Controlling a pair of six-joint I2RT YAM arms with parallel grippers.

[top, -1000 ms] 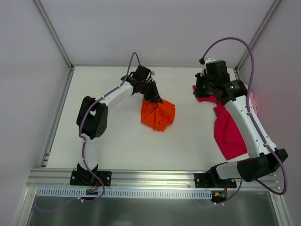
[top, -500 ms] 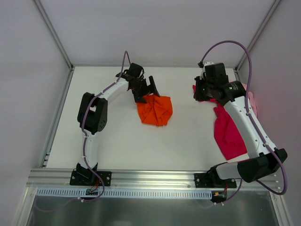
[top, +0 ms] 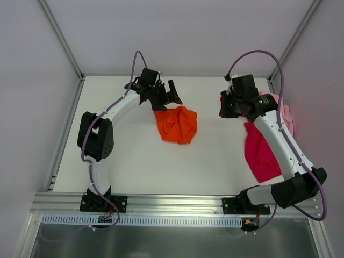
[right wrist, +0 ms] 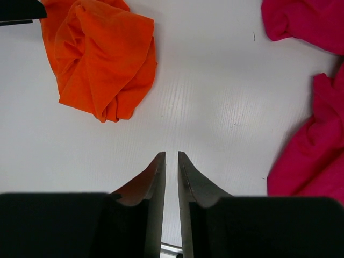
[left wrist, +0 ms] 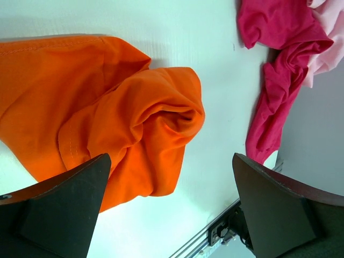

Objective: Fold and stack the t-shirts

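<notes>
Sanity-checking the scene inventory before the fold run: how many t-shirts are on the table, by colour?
orange t-shirt: 1
magenta t-shirt: 1
light pink t-shirt: 1
Total: 3

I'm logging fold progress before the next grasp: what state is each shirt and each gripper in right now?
Orange t-shirt: crumpled, unfolded, not held.
Magenta t-shirt: unfolded, strewn along the right side, not held.
Pink t-shirt: bunched at the far right, touching the magenta one.
Left gripper: wide open, empty.
Right gripper: barely open, empty.
</notes>
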